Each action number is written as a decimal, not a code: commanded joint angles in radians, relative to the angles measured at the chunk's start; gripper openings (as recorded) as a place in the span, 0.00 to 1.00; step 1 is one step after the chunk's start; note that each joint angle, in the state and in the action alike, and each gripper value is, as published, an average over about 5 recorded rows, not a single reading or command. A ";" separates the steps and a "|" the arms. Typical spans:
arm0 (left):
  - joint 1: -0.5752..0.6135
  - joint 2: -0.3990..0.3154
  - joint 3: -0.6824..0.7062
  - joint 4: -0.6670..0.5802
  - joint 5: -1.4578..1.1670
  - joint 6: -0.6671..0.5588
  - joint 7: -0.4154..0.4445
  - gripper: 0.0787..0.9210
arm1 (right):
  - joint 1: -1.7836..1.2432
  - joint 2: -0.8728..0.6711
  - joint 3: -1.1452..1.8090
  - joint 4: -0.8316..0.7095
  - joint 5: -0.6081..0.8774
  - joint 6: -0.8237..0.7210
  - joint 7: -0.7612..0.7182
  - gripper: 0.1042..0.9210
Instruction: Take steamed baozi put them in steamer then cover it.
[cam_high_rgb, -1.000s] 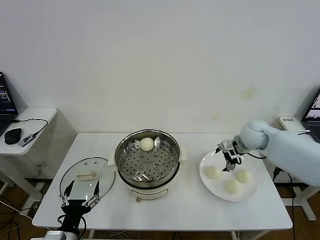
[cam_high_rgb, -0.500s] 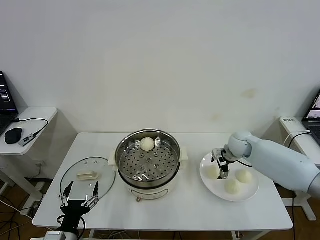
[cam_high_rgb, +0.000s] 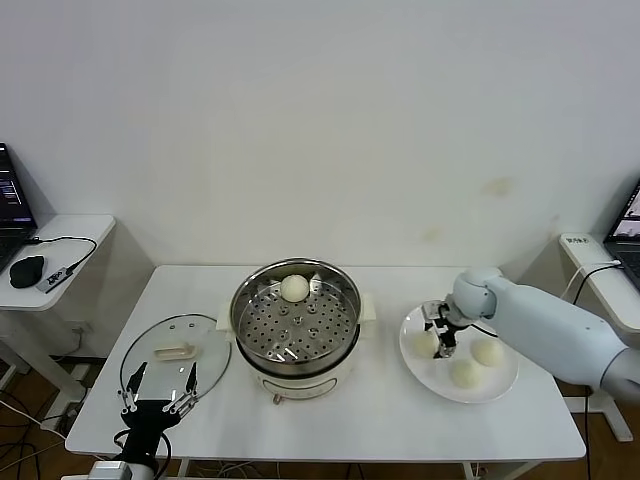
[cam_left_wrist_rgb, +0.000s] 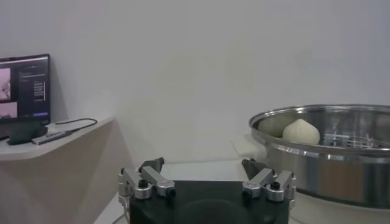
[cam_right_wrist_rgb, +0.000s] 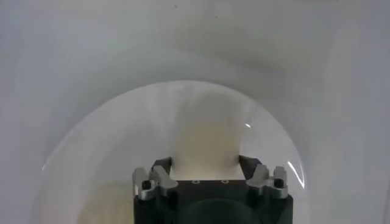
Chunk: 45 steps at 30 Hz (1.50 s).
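The steamer (cam_high_rgb: 240, 310) stands mid-table with one steamed baozi (cam_high_rgb: 293, 288) at the back of its perforated tray. Three more baozi lie on a white plate (cam_high_rgb: 497, 388) to its right. My right gripper (cam_high_rgb: 439, 337) is down over the leftmost one (cam_high_rgb: 426, 343); in the right wrist view its fingers stand on both sides of that baozi (cam_right_wrist_rgb: 206, 143), which rests on the plate (cam_right_wrist_rgb: 109, 140). The cover (cam_high_rgb: 205, 335) lies flat on the table left of the steamer. My left gripper (cam_high_rgb: 160, 385) waits open near the table's front, just before the cover, and holds nothing (cam_left_wrist_rgb: 204, 167).
Two loose baozi (cam_high_rgb: 487, 352) (cam_high_rgb: 464, 372) sit close to the right of the right gripper. A side desk (cam_high_rgb: 70, 240) with a mouse and cable stands at the far left. The steamer wall (cam_left_wrist_rgb: 329, 170) rises near the left gripper.
The right gripper has come down and to the left onto the leftmost baozi, and its fingers have begun to close around it. The left arm has not moved.
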 joint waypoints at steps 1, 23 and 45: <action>0.001 0.000 0.000 -0.002 0.001 0.000 -0.001 0.88 | 0.017 0.009 0.009 -0.010 -0.001 0.007 -0.023 0.63; -0.018 0.004 0.009 -0.020 0.000 0.007 -0.005 0.88 | 0.657 -0.077 -0.319 0.252 0.337 -0.063 -0.035 0.55; -0.036 0.022 0.001 -0.023 -0.009 0.015 -0.006 0.88 | 0.610 0.411 -0.370 0.234 0.689 -0.323 0.166 0.55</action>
